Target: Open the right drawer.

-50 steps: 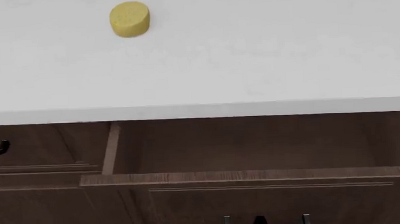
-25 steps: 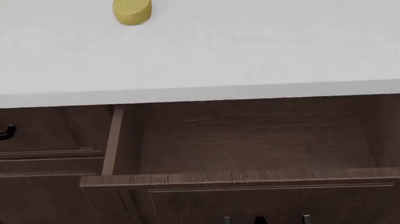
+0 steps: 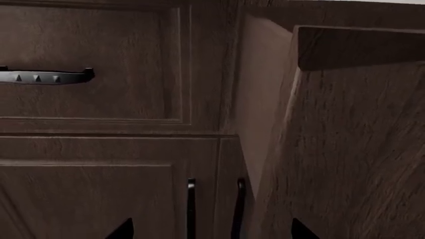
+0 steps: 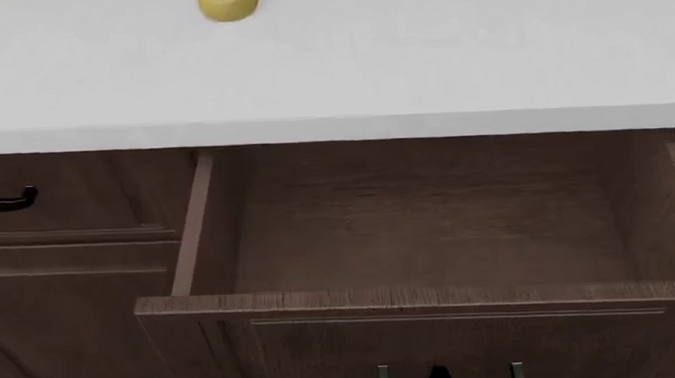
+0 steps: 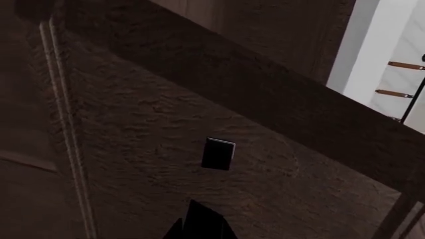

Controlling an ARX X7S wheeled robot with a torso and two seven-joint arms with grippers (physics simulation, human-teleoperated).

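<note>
The right drawer (image 4: 425, 297) stands pulled well out from under the white counter, and its plain brown inside (image 4: 432, 219) shows. Its horizontal handle (image 4: 503, 376) is at the bottom edge of the head view. My right gripper (image 4: 440, 376) sits at the middle of that handle with its fingers together around it. In the right wrist view the gripper (image 5: 199, 223) is a single dark tip against the drawer front (image 5: 153, 124), just below the handle's black piece (image 5: 218, 153). My left gripper (image 3: 211, 231) is open and empty in front of the cabinet doors, to the left of the drawer (image 3: 345, 149).
A yellow cylinder (image 4: 227, 2) stands on the white counter (image 4: 423, 54). The left drawer front with its black handle (image 4: 3, 202) is shut; it also shows in the left wrist view (image 3: 47, 76). Two upright black door handles (image 3: 191, 206) lie ahead of the left gripper.
The drawer has come further out: more of its inside shows. The counter, the yellow cylinder and the left drawer have slid up the head view, while the drawer front and grippers kept their place.
</note>
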